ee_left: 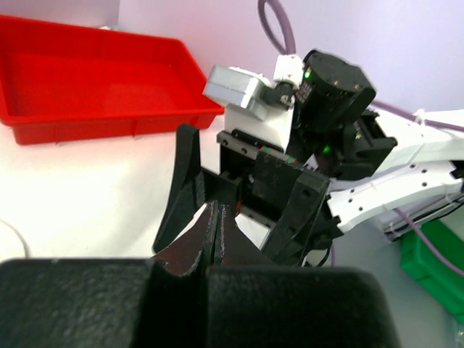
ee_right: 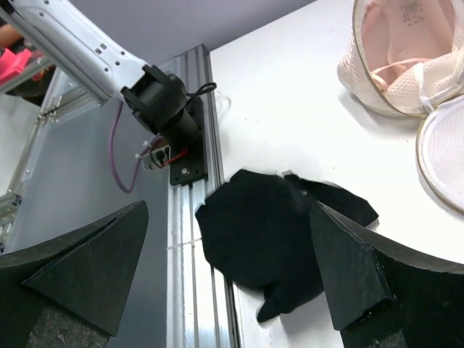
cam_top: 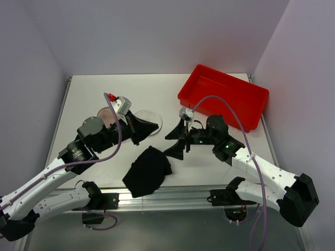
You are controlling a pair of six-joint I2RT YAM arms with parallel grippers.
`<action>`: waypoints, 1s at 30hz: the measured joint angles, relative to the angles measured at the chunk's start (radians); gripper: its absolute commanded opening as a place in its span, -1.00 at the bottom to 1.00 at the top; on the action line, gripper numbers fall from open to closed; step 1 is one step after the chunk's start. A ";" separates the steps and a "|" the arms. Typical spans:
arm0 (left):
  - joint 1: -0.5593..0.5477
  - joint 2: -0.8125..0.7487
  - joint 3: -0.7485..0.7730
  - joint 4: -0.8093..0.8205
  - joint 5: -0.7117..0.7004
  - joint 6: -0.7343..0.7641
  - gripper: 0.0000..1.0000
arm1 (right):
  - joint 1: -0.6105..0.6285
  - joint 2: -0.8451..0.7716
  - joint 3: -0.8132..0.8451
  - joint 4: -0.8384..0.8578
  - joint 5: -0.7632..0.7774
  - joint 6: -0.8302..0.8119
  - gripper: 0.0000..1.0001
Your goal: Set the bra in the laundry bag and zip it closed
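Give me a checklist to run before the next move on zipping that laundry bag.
1. Bra inside the laundry bag: ok, the pink fabric lies within the mesh.
2. Bag zipped: not ok, its lid flap lies open beside it.
3. Right fingers open and empty: ok.
4. Left fingers shut: ok. Whether they pinch the zipper pull: cannot tell.
5. Black cloth clear of the bag: ok, it lies apart from it.
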 measured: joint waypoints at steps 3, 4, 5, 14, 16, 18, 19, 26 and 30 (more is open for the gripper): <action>0.000 -0.002 -0.015 0.040 0.000 -0.020 -0.99 | 0.013 0.020 0.000 0.033 0.013 0.015 0.99; 0.000 -0.001 -0.021 0.050 -0.002 -0.027 -0.99 | 0.018 0.030 0.001 0.033 0.024 0.015 0.99; 0.000 -0.001 -0.026 0.050 -0.006 -0.035 -1.00 | 0.023 0.041 0.002 0.023 0.038 0.012 0.99; -0.002 -0.056 -0.164 -0.090 -0.272 -0.129 -0.99 | 0.130 0.169 0.008 -0.095 0.365 0.047 0.92; -0.002 -0.074 -0.206 -0.118 -0.311 -0.155 -0.94 | 0.134 0.211 -0.013 -0.093 0.447 0.083 0.99; -0.002 -0.090 -0.253 -0.138 -0.335 -0.180 -0.87 | 0.134 0.265 -0.027 -0.101 0.537 0.115 0.99; -0.002 -0.095 -0.274 -0.143 -0.340 -0.191 -0.78 | 0.134 0.293 -0.031 -0.104 0.577 0.136 0.99; -0.002 -0.061 -0.383 -0.137 -0.345 -0.244 -0.41 | 0.127 0.299 -0.105 -0.100 0.773 0.238 0.99; -0.002 0.001 -0.412 -0.095 -0.332 -0.246 -0.33 | 0.109 0.240 -0.164 -0.092 0.856 0.295 0.99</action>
